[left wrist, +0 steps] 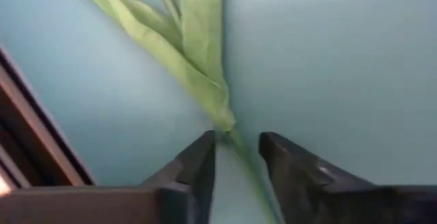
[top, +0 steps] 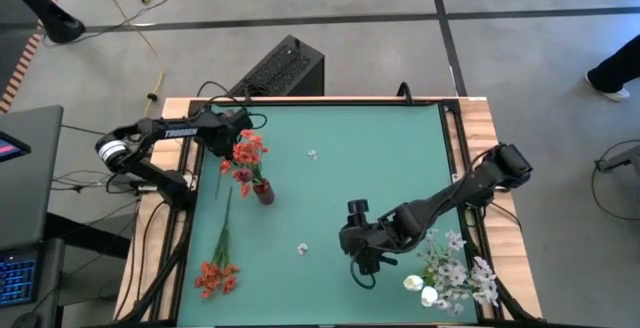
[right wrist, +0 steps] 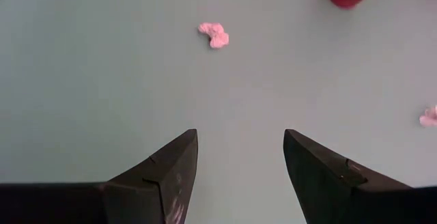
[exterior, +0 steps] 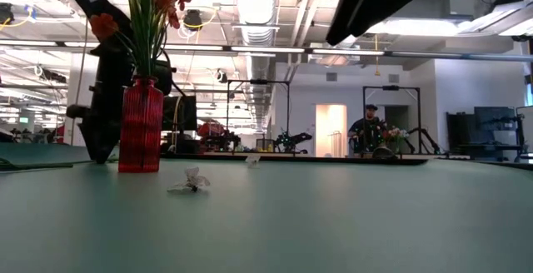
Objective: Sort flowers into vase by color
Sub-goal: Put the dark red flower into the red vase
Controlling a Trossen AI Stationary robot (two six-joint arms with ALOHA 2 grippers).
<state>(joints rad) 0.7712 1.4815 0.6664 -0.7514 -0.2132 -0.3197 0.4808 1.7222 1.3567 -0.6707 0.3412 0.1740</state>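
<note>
1. Red vase (top: pixel 264 192) upright on green counter (top: pixel 380 158), left-centre; orange-red flowers (top: pixel 247 154) standing in it, stems down.
2. Left gripper (left wrist: pixel 236 150) just beside vase, down by the lying spray's stem. Jaws slightly apart, thin green stem (left wrist: pixel 240 149) running between tips; can't tell if pinched or just let go. Leaves (left wrist: pixel 191 46) fan out beyond.
3. Second orange-red spray (top: pixel 216 276) flat on counter nr front-left corner, long stem pointing back toward vase.
4. White flowers (top: pixel 455 273) heaped at front-right corner, w/ white buds; no vase for them visible.
5. Right gripper (right wrist: pixel 239 157) hovering over bare counter left of white heap, jaws wide apart, empty.
6. Loose small blossoms: one (top: pixel 303 249) mid-counter, one (top: pixel 312 154) further back.
7. Handling, judged: v. light, stems thin + bendy, prob. wire core; blossoms soft, shed bits easily.
8. Best hold: bare stem below the head, not on petals or leaves. Narrow stem likely to slip or roll in jaws unless closed nearly full.
9. Lying spray: take mid-stem so head doesn't droop; vase looks light, narrow mouth, may tip if knocked.
</note>
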